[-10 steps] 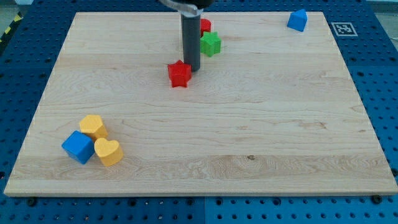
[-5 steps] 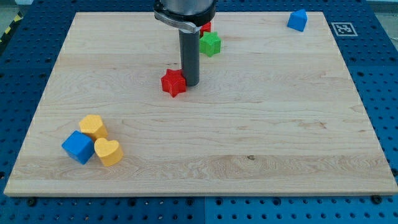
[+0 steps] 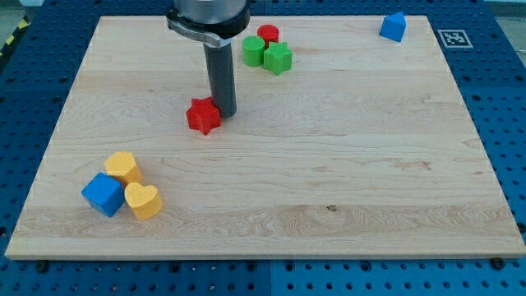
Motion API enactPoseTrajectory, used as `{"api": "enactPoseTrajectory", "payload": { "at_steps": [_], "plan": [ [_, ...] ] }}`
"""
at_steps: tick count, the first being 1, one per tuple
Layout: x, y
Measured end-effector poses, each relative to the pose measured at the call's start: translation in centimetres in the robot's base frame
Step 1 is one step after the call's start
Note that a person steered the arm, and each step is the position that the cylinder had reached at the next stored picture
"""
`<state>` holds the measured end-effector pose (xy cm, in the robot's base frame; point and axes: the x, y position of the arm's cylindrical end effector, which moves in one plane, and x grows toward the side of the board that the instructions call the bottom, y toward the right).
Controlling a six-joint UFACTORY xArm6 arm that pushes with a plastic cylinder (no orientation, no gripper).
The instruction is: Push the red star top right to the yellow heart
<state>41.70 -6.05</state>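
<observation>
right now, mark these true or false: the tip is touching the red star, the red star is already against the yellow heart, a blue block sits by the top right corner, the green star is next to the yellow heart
1. My tip is at the red star's right edge. True.
2. The red star is against the yellow heart. False: it lies well apart, up and to the view's right of the heart.
3. A blue block sits near the board's top right corner. True.
4. The green star is beside the yellow heart. False: it is near the view's top, next to a green cylinder and a red cylinder.
</observation>
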Motion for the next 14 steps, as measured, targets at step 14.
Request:
{"api": "enactPoseTrajectory", "payload": {
  "at_steps": [14],
  "plan": [
    [2.6, -5.3]
  ]
}}
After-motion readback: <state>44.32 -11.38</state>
